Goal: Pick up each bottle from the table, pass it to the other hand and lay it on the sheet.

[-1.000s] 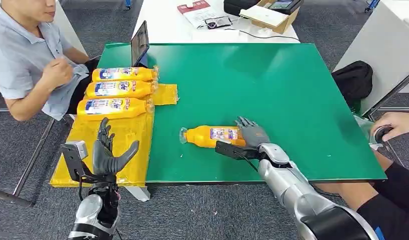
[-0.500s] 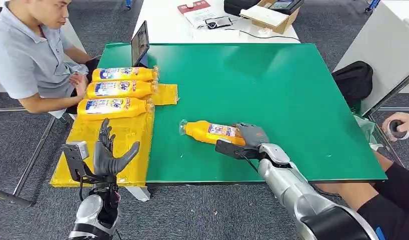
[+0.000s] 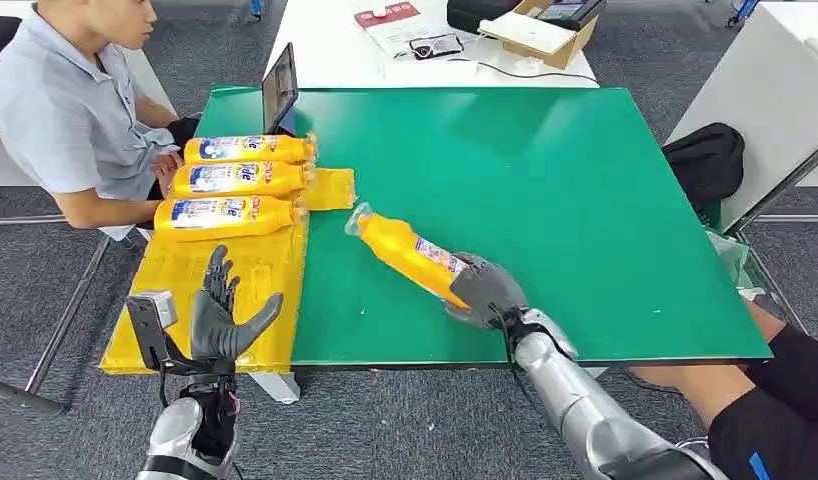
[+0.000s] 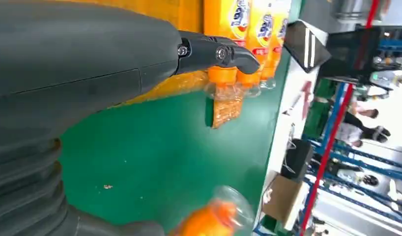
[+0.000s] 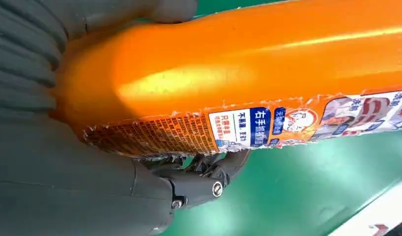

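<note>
- the left hand (image 3: 221, 318) is raised just off the table's near left corner, in front of the yellow sheet (image 3: 221, 290); its fingers are spread, its thumb stands out to the side, and it holds nothing.
- the right hand (image 3: 488, 290) grasps the base end of an orange bottle (image 3: 405, 252), fingers wrapped around the body; the right wrist view shows them curled under the torn label.
- that bottle is tilted, its clear cap (image 3: 357, 220) pointing away toward the sheet and raised off the green table mat (image 3: 585, 200); whether the base end is off the mat i cannot tell.
- three more orange bottles (image 3: 223, 216) lie side by side on the far part of the sheet, caps toward the mat, close together.
- a person in a grey shirt (image 3: 65, 120) sits beside the sheet's far left edge, one hand near the bottles.
- a dark tablet (image 3: 279, 88) stands on the mat's far left corner.
- a black bag (image 3: 707, 160) sits off the table's right edge.
- beyond the mat, a white table (image 3: 335, 50) carries papers and a cardboard box (image 3: 540, 30).
</note>
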{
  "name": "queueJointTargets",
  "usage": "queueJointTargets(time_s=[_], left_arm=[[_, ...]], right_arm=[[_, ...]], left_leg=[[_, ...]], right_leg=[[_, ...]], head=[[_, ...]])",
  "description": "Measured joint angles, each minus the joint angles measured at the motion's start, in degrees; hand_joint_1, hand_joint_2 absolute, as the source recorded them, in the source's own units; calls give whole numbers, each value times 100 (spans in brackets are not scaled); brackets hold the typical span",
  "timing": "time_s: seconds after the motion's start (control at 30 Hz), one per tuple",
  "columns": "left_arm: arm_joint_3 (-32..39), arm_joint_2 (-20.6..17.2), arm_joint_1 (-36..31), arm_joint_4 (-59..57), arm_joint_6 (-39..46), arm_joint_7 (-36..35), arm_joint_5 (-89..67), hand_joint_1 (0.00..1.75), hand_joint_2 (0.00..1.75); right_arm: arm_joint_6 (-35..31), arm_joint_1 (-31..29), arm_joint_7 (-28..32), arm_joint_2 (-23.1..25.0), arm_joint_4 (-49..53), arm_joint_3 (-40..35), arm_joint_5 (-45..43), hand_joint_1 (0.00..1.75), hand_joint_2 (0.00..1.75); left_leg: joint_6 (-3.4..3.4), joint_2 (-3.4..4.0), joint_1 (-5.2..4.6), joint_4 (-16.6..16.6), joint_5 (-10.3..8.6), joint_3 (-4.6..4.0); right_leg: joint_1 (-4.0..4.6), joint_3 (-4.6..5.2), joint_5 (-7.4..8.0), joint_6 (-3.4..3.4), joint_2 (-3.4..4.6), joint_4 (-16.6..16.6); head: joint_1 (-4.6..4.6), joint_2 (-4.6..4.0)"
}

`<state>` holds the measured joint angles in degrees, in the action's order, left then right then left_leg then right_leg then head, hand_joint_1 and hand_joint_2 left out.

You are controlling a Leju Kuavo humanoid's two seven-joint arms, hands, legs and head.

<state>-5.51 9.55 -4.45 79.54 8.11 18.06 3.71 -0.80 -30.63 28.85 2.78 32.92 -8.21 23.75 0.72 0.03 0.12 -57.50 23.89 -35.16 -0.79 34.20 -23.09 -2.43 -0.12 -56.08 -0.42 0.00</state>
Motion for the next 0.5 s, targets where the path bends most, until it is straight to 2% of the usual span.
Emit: queueJointTargets(time_s=[0.1, 0.23, 0.37, 0.5], left_arm=[[-94, -15, 95, 2, -322, 26, -201, 0, 175], [-341, 26, 296, 2, -832, 257, -296, 0, 175], [-755, 33, 445, 35, -1570, 452, -529, 0, 175], [-1229, 20, 503, 85, -2155, 426, -268, 0, 175]], right_arm=[[63, 463, 155, 190, 661, 258, -627, 175, 175], [-251, 1300, 295, 622, 2257, 349, -1327, 175, 175], [-658, 1914, 437, 907, 3552, 197, -1316, 175, 175], [-722, 2173, 599, 981, 4089, -217, -919, 175, 175]], left_leg=[[0, -4, 2, 0, -2, -6], [0, -7, 2, -1, -1, -20], [0, -9, 1, 0, 3, -37], [4, -8, -2, 1, 7, -39]], right_leg=[[0, 2, 0, 0, -2, -1], [-1, 17, -2, 0, -3, -2], [-3, 30, -5, 0, -4, -2], [-5, 35, -5, -1, -2, 1]], head=[[0, 0], [2, 0], [-2, 0], [0, 0]])
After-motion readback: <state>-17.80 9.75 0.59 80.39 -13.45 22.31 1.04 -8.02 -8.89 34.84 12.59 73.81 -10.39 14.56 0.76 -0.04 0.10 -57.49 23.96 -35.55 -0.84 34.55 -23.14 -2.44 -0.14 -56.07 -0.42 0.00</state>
